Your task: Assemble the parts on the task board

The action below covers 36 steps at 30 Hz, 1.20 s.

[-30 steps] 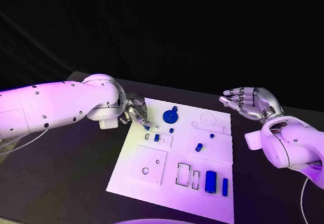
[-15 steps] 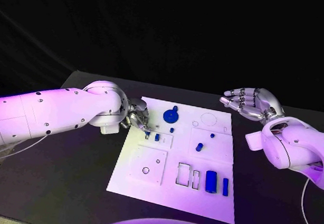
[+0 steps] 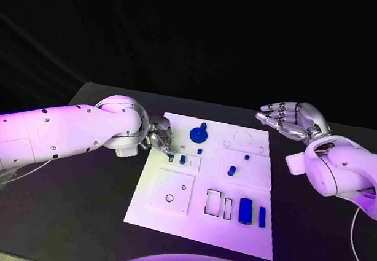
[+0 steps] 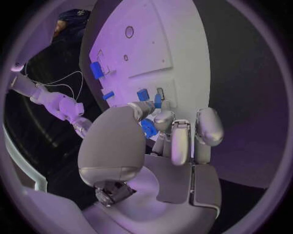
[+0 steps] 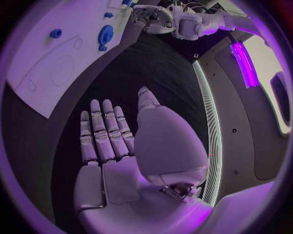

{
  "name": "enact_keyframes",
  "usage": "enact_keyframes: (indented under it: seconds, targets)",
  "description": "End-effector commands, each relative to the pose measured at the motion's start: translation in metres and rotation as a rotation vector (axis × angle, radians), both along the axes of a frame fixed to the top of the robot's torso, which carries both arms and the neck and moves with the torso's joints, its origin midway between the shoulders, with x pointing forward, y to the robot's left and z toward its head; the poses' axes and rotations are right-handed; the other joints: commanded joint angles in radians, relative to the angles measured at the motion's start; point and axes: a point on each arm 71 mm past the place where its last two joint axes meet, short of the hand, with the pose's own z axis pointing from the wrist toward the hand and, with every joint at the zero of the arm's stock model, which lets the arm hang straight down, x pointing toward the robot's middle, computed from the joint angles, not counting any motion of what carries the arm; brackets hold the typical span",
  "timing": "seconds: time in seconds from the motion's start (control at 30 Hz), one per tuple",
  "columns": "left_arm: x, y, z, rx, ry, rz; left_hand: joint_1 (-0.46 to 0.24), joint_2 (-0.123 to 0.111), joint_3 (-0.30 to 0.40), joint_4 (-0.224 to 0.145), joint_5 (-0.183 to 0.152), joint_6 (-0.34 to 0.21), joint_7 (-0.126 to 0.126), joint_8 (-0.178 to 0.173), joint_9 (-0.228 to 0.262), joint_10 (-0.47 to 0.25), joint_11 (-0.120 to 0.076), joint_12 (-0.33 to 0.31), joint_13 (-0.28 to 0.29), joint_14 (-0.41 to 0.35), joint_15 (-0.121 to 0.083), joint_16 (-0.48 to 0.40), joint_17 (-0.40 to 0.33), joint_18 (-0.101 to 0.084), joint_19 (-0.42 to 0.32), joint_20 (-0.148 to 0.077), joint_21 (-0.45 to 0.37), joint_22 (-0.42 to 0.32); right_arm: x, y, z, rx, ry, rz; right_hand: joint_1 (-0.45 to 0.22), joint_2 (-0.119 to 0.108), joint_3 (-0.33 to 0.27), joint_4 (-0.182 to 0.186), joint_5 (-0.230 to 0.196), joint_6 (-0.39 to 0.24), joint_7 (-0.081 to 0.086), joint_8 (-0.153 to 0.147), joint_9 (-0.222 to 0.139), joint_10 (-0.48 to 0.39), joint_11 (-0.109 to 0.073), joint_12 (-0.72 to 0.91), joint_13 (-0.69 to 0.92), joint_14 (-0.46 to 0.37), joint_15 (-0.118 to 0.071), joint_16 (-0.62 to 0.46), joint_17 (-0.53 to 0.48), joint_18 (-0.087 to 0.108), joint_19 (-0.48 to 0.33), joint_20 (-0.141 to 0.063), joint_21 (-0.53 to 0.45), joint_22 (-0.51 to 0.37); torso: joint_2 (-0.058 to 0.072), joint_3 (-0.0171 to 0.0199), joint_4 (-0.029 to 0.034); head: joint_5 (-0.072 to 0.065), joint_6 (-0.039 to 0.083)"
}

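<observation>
The white task board (image 3: 200,221) lies in the middle of the table. My left hand (image 3: 159,134) reaches over its far left edge and pinches a small blue part (image 3: 170,156) at its fingertips, right at a small rectangular slot beside another small blue peg (image 3: 182,160). In the left wrist view the pinched part (image 4: 157,101) shows just past the fingers (image 4: 174,139). A round blue disc (image 3: 199,134), a short blue piece (image 3: 231,170) and a long blue cylinder (image 3: 245,211) sit on the board. My right hand (image 3: 292,120) hovers open beyond the board's far right corner.
A slim blue bar (image 3: 261,217) lies beside the cylinder, with two empty rectangular cut-outs (image 3: 212,203) to their left. A raised square plate with a hole (image 3: 172,192) takes up the board's near left. Black table (image 3: 74,213) surrounds the board on all sides.
My left hand has come a little nearer along the board's left edge, bringing the small blue part to the slot. My right hand has stayed in place.
</observation>
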Motion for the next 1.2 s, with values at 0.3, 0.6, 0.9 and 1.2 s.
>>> enact_keyframes:
  seconds: [0.3, 0.6, 0.9, 1.2]
  targets:
    - [-0.0024, -0.0034, -0.0036, 0.028, -0.004, -0.030, -0.017, -0.007, 0.180, -0.168, 0.008, 0.009, -0.011, 0.006, 0.081, 0.008, -0.004, 0.003, -0.001, 0.063, -0.007, 0.004, 0.092, -0.003, 0.009, -0.002, 0.007, 0.004, -0.0002, 0.0013, 0.0001, -0.010, -0.008, 0.017, 0.009, -0.003, 0.002, -0.006, -0.002, 0.004, 0.069, 0.004, -0.002, 0.001, -0.004, 0.000, -0.001, 0.001, 0.003, -0.002, -0.002, -0.003, -0.010, 0.001, -0.004, -0.001, 0.000, -0.0006, 0.0003, 0.001, -0.001]
    - [-0.0054, -0.0047, -0.0076, 0.033, 0.008, -0.040, -0.019, -0.009, 0.184, -0.169, 0.008, 0.010, -0.011, 0.007, 0.082, 0.008, -0.004, 0.003, -0.001, 0.063, -0.007, 0.004, 0.092, -0.003, 0.010, -0.002, 0.008, 0.005, -0.0003, 0.0019, -0.0001, -0.009, -0.009, 0.019, 0.007, -0.003, 0.001, -0.005, -0.002, 0.004, 0.069, 0.004, -0.002, 0.001, -0.004, 0.000, -0.001, 0.000, 0.003, -0.003, -0.002, -0.003, -0.010, 0.001, -0.004, -0.002, 0.000, 0.0002, -0.0002, 0.001, 0.000]
    - [-0.0078, -0.0049, -0.0083, 0.035, 0.016, -0.047, -0.021, -0.010, 0.187, -0.171, 0.009, 0.011, -0.012, 0.008, 0.083, 0.009, -0.004, 0.003, -0.002, 0.063, -0.007, 0.004, 0.092, -0.003, 0.010, -0.002, 0.008, 0.006, -0.0006, 0.0023, 0.0000, -0.008, -0.009, 0.021, 0.007, -0.003, 0.001, -0.005, -0.002, 0.004, 0.069, 0.004, -0.002, 0.001, -0.004, 0.000, -0.001, 0.000, 0.003, -0.003, -0.002, -0.003, -0.010, 0.001, -0.004, -0.002, 0.001, 0.0007, -0.0001, 0.004, 0.002]
    - [-0.0092, -0.0054, -0.0087, 0.038, 0.022, -0.054, -0.024, -0.011, 0.193, -0.173, 0.010, 0.012, -0.012, 0.009, 0.084, 0.008, -0.005, 0.001, -0.004, 0.063, -0.008, 0.004, 0.092, -0.003, 0.010, -0.003, 0.008, 0.005, -0.0007, 0.0018, 0.0000, -0.008, -0.009, 0.020, 0.007, -0.003, 0.001, -0.005, -0.002, 0.004, 0.069, 0.004, -0.002, 0.001, -0.004, 0.000, -0.001, 0.000, 0.003, -0.003, -0.002, -0.003, -0.010, 0.001, -0.004, -0.002, 0.000, 0.0004, -0.0002, 0.002, 0.000]
